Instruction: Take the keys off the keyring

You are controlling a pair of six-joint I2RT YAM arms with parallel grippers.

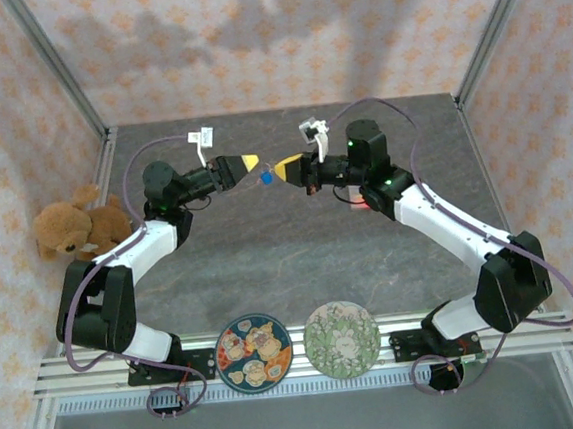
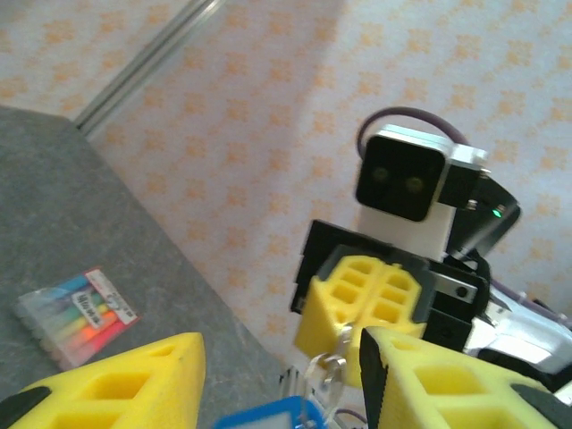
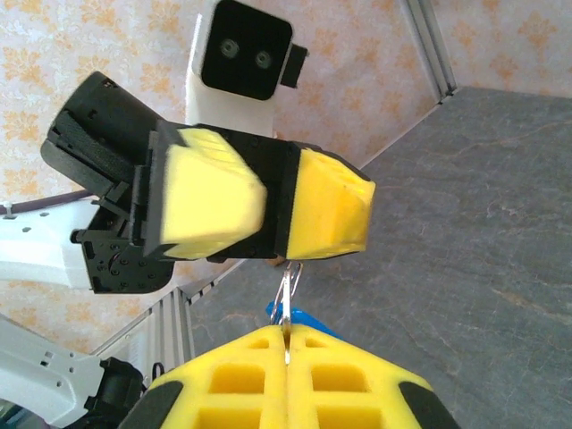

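Overhead view down on table point(image 1: 270, 256); wrist views close, face to face across the keyring point(image 3: 288, 295).

Blue tag point(image 2: 266, 417) half below frame edge

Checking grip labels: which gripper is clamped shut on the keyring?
The right gripper: it is pinched shut on the keyring, whereas the left gripper has its jaws standing apart.

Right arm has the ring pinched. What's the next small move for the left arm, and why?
Probably move the left gripper up to the blue tag. Its fingers stand apart with the tag still beyond their tips, unclamped, while the right gripper is shut on the keyring. A second hold seems needed before anything can be worked off the ring.
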